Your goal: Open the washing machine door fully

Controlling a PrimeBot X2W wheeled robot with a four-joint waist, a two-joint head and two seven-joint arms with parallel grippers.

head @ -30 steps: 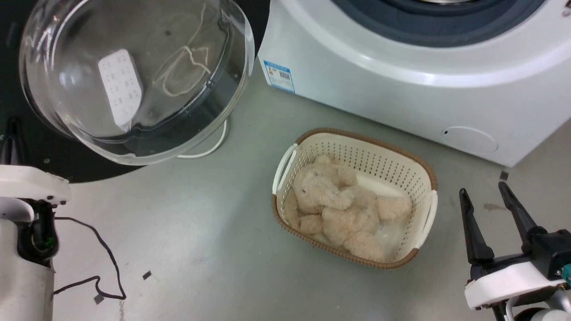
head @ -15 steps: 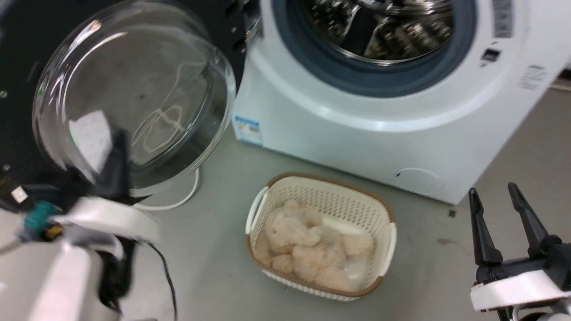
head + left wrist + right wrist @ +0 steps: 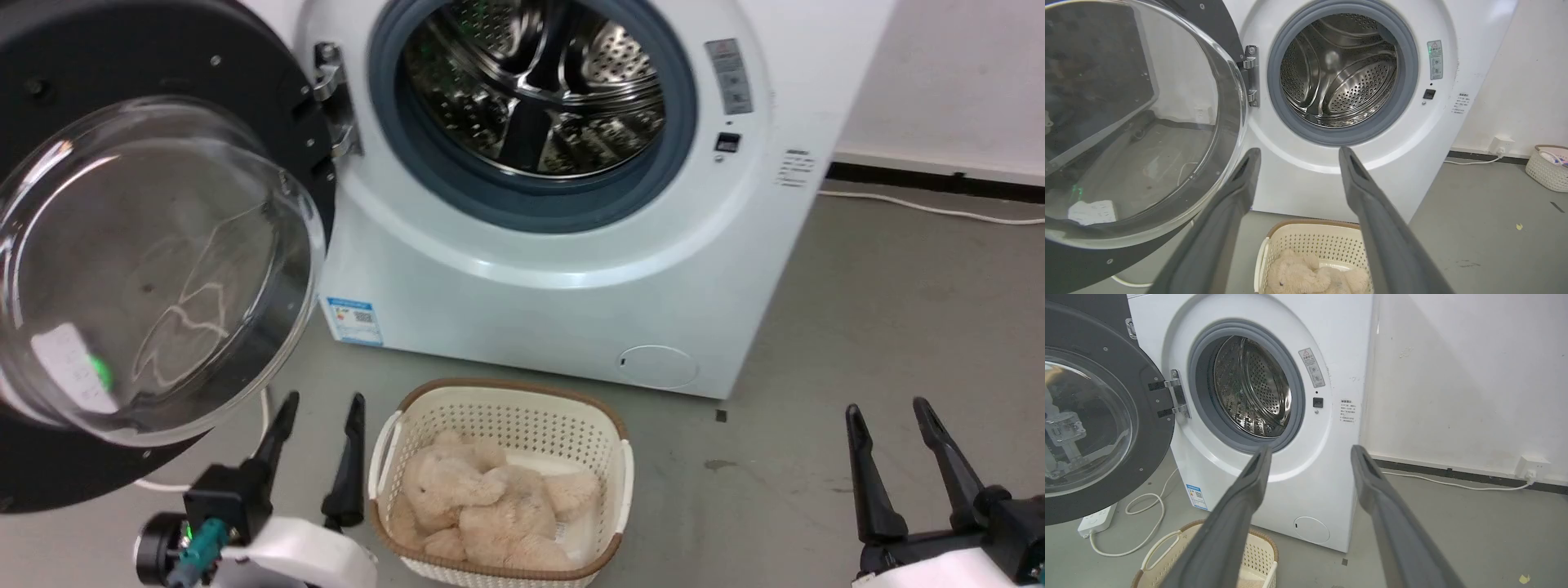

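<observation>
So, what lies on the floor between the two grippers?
In the head view, a cream basket holding a plush bear lies between the left gripper and the right gripper, then grey floor.

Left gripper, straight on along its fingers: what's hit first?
Likely the washing machine, its white front panel just under the grey gasket. The left gripper, open, aims past the washing machine door and above the basket. Depth unclear.

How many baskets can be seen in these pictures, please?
2. One basket sits before the washer, a plush toy in it. The other basket sits farther right by the wall, in the left wrist view. More may be hidden.
</observation>
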